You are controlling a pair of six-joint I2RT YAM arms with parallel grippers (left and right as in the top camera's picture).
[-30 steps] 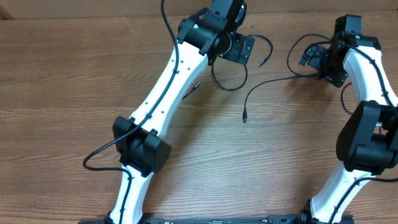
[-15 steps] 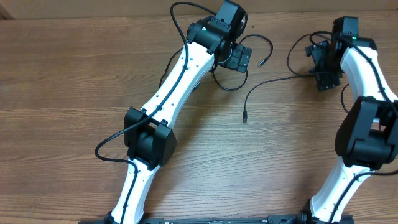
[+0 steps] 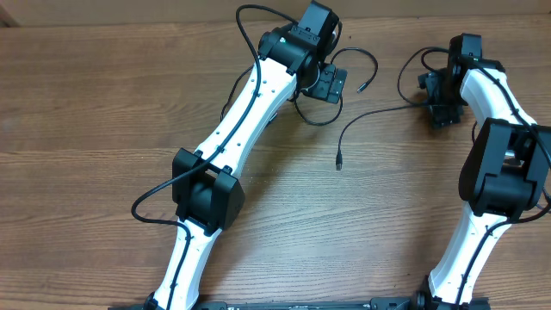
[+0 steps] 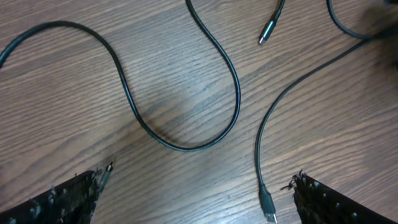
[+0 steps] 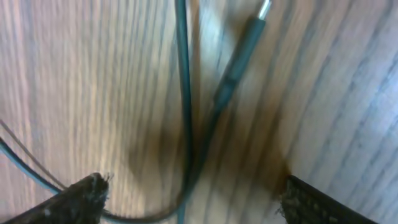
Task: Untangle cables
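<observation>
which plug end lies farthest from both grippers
The mid-table plug, ending the strand that curves down toward the table's middle; the upper plug lies just beside the left gripper.

Overhead: bright, even, diffuse light; soft faint shadows on the counter (image 3: 86, 129). Left wrist: sharp, slight blur at top right corner. Right wrist: heavy blur, cable (image 5: 182, 62) smeared, warm cast.

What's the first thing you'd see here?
Two big white-and-black robot arms: the left arm stretches slantwise across the wooden table, the right arm stands at the right edge. Between their tips, near the far edge, thin black cables squiggle about.
</observation>
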